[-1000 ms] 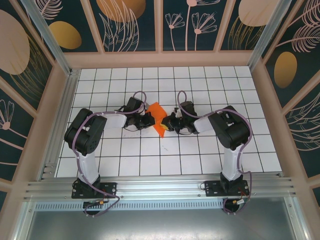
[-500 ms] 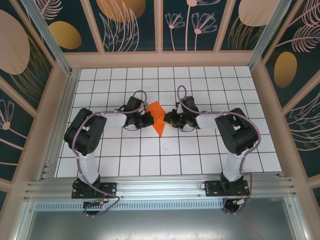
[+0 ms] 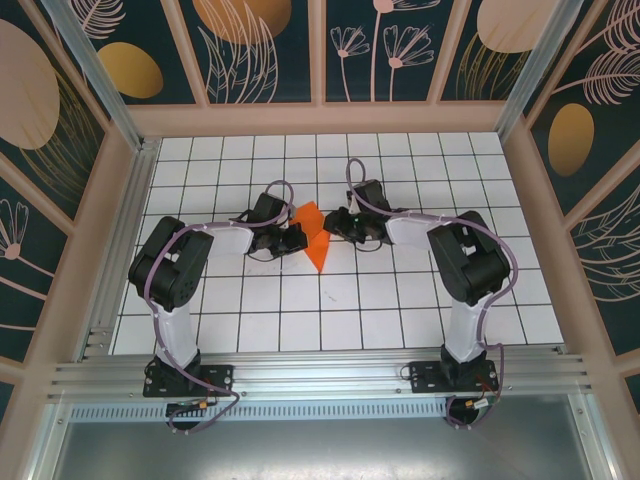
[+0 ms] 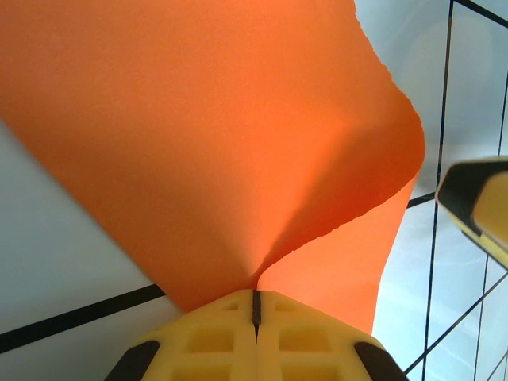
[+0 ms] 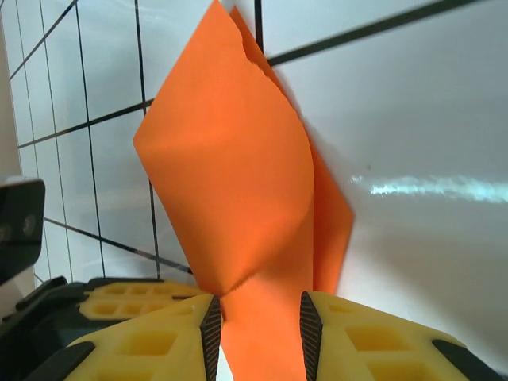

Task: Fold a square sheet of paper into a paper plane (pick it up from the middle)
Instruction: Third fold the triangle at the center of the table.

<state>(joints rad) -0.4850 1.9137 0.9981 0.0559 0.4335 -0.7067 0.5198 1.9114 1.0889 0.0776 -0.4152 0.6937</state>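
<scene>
The square sheet of paper [image 3: 313, 238] is bright orange and folded into a smaller creased shape that stands partly off the white grid table. My left gripper [image 3: 297, 239] is at the paper's left edge. In the left wrist view, this gripper [image 4: 255, 298] is shut on the paper [image 4: 214, 135], whose layers bulge apart above the jaws. My right gripper [image 3: 336, 224] is at the paper's right side. The right wrist view shows it [image 5: 258, 317] open, with a curled flap of the paper [image 5: 238, 175] passing between its fingers.
The white grid table [image 3: 400, 290] is walled by a wooden frame with patterned panels [image 3: 320, 50]. Both arm bases are bolted to the aluminium rail [image 3: 320, 375] at the near edge. The two grippers are about one tile apart, and a right fingertip [image 4: 476, 198] shows in the left wrist view.
My right gripper has slid toward the back of the table along the paper's right side. The paper's near tip has settled lower. The left gripper has held still.
</scene>
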